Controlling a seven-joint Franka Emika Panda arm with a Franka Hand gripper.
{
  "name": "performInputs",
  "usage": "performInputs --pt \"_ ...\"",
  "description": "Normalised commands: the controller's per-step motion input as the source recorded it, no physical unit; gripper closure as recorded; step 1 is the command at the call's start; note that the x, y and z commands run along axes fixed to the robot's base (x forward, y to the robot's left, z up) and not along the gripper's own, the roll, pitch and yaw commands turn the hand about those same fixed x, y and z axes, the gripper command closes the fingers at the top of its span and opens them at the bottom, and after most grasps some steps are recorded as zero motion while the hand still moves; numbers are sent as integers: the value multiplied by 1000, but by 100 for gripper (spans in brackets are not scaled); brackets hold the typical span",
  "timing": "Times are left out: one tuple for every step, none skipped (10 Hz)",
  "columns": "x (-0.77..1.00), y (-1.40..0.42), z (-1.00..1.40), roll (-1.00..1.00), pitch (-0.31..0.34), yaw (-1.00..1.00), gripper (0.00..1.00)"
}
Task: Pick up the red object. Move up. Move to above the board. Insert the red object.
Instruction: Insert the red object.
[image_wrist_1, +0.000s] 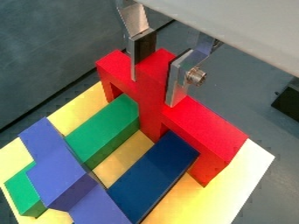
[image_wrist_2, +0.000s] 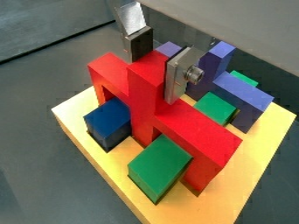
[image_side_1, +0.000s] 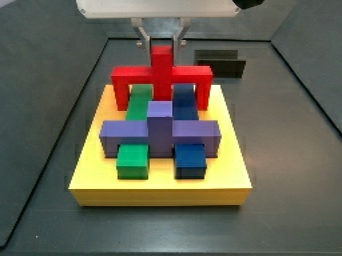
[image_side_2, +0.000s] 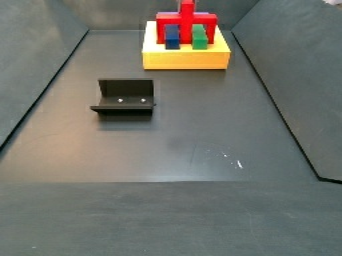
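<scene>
Jamming is the risk: the red object (image_side_1: 162, 76), clamped at its stem by the gripper (image_wrist_1: 165, 61) at upper centre in a side view, could be tilted on the board (image_side_1: 163, 187) if released unseated.

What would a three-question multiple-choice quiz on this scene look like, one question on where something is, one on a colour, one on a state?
1. Where does the red object stand?
A. On the yellow board, astride a green and a blue block
B. On the grey floor beside the fixture
C. Lying flat on the purple block

2. What colour is the cross-shaped block in the middle of the board?
A. Orange
B. Purple
C. White

3. What is the gripper doing?
A. Hanging open, far from the board
B. Gripping the fixture
C. Shut on the red object's upright stem

Answers:
1 A: both side views show its legs down on the board, over those blocks.
2 B: a side view shows it purple.
3 C: both wrist views show the silver fingers against the stem's two sides.
</scene>
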Motion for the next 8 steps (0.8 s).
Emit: performInputs --pt "6 -17 0 164 44 71 100" --pt "0 -23 0 224 53 60 100" --pt "0 -60 0 250 61 51 100" --pt "0 -97 -37 259 66 40 100" --pt "0 -189 -86 243 60 0 100" --pt "0 -220 -126 326 83 0 100" --pt "34 -134 -154 383 94 14 100" --pt "29 -31 -143 323 87 0 100"
